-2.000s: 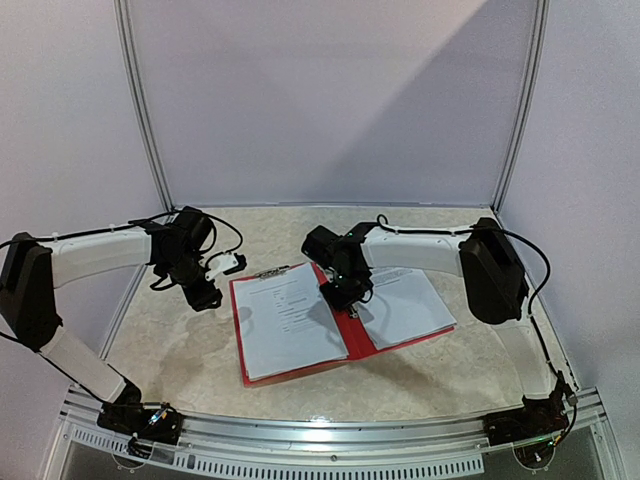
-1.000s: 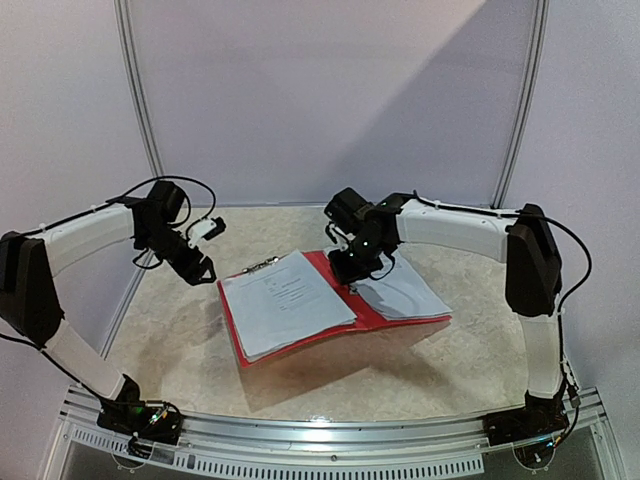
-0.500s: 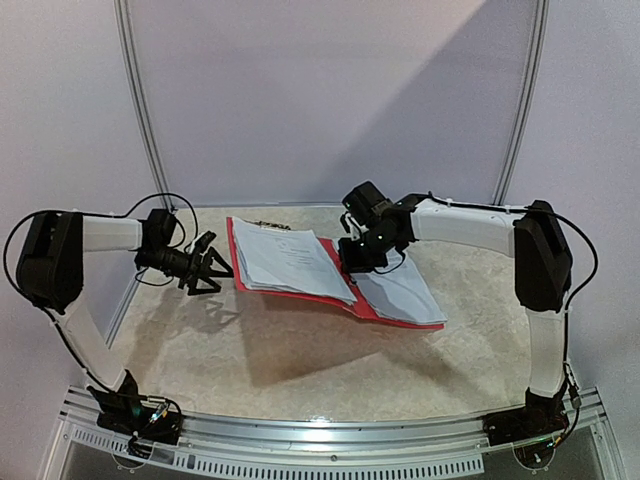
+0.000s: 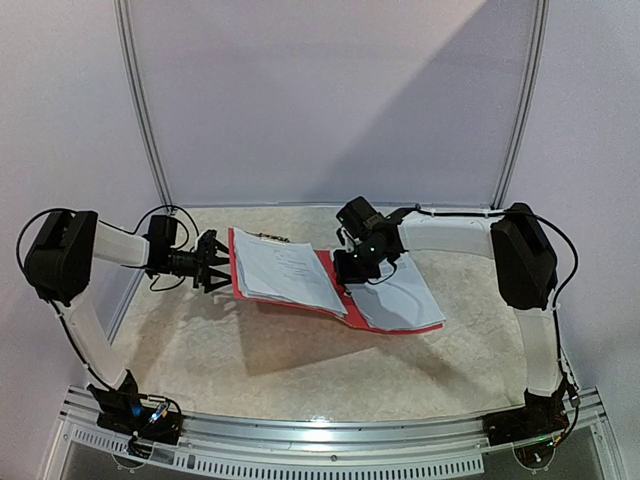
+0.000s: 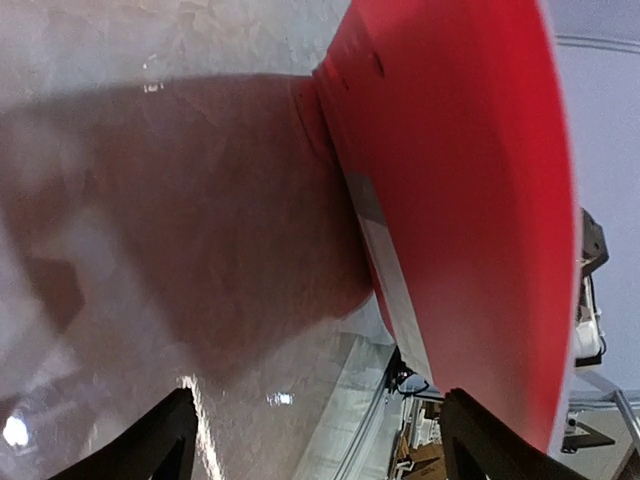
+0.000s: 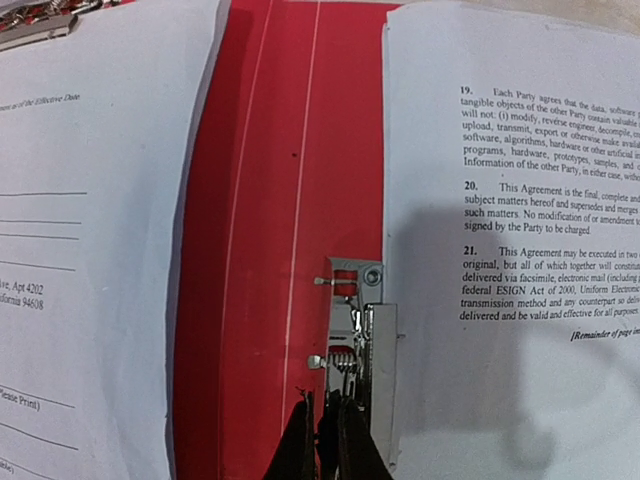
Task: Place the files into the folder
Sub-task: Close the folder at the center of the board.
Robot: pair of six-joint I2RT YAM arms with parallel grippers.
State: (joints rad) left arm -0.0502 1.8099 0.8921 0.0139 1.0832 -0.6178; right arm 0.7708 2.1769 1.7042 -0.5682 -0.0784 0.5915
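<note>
Left hand [image 4: 216, 263] spread wide, pointing sideways; right hand [image 4: 346, 273] pinched shut, pointing down

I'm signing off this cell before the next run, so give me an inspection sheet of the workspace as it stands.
Surface: beige marbled table, with a shadow beneath the folder.
Job's things: red folder open, its left cover raised clear of the table; printed files on both halves; silver clip beside the spine.
Clutter: nothing seen.
Grippers: left gripper with jaws open, at the raised cover's left edge; right gripper with jaws shut beside the clip, whether it pinches anything cannot be told.
Cables: black cables loop at both arms.
Surroundings: pale walls; metal rail along the near edge.
</note>
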